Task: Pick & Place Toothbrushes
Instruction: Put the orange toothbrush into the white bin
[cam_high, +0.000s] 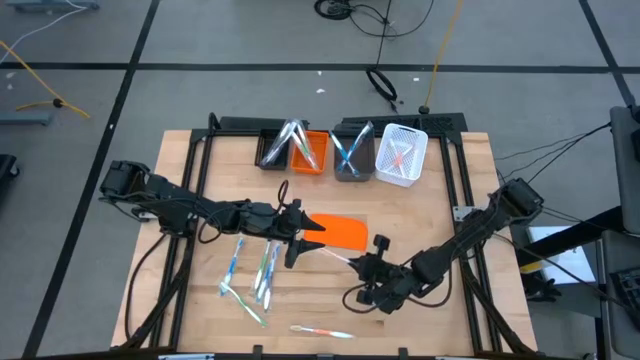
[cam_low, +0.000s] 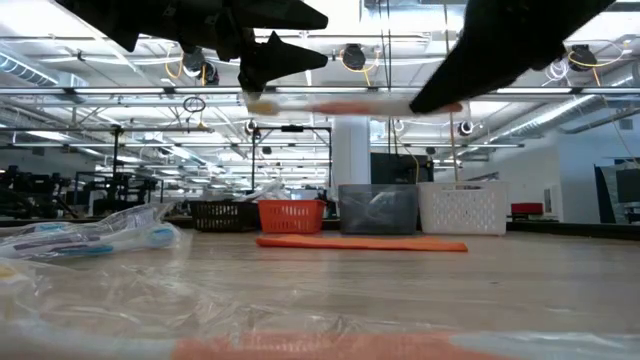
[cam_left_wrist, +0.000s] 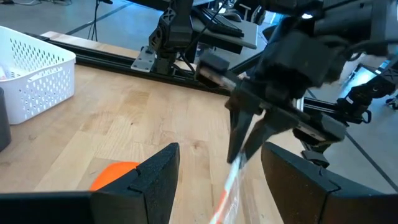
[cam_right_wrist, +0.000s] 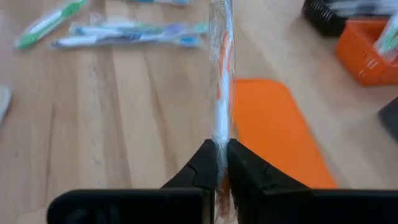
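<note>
Right claw (cam_right_wrist: 221, 163) clamped on one end of a wrapped orange toothbrush (cam_right_wrist: 221, 81), held in the air just beside the orange sheet (cam_high: 338, 231). Left claw (cam_left_wrist: 214, 180) apart around its other end. More toothbrushes (cam_high: 255, 272) lying near the sheet on the table (cam_high: 440, 215).

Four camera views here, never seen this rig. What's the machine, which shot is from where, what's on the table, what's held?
It is a robot with two dark arms at a wooden table. One picture looks straight down, one sits at table height, and one camera rides on each wrist.

The right gripper is shut on a wrapped toothbrush with orange-red accents, lifted off the table. The left gripper is open, its fingers on either side of that toothbrush's far end.

Along the back edge stand four bins: black, orange, grey and white, each with toothbrushes inside. A flat orange sheet lies mid-table, and loose toothbrushes lie toward the front.
</note>
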